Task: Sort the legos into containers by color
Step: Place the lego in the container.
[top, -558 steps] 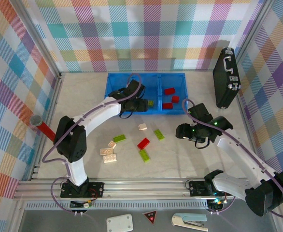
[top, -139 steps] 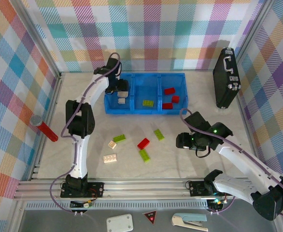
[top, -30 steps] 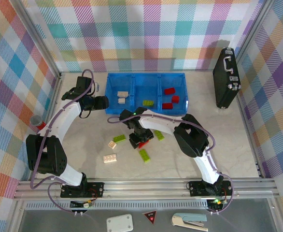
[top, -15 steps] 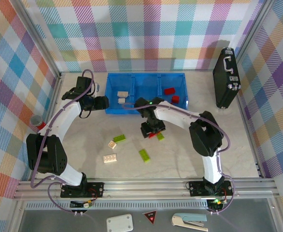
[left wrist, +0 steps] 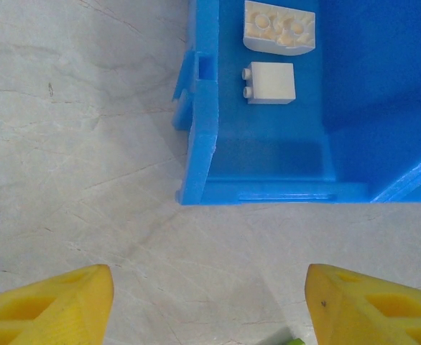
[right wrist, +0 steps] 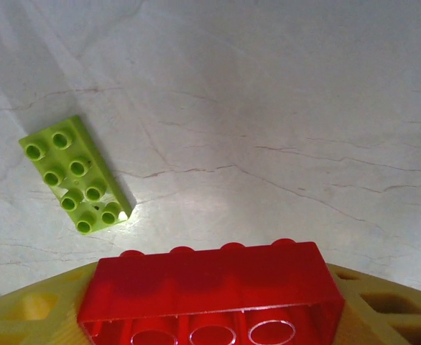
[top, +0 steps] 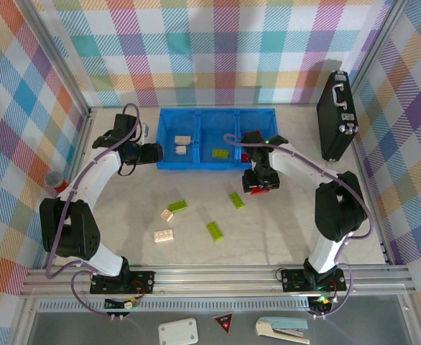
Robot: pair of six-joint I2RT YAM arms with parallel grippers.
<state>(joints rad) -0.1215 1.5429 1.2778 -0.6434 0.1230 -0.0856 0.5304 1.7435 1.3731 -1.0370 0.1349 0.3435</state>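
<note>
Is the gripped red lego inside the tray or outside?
Outside: right end effector holds the red lego over bare table, near the tray.

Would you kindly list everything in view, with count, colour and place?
tray: one, blue, three compartments, far centre of table.
binned cream bricks: two, cream, left compartment.
binned green brick: one, green, middle compartment.
binned red bricks: two seen, red, right compartment, partly hidden.
loose green bricks: three, green, table centre.
loose cream bricks: two, cream, left of centre.
held brick: one, red, above table in front of tray.
briefcase: one, black, far right.
cylinder: one, red, grey cap, left edge.
plate, triangle, stapler: one each, white, red, pale blue, near ledge.
left gripper: one, yellow fingers, open, left of tray.
right gripper: one, yellow fingers, shut on held brick.
</note>
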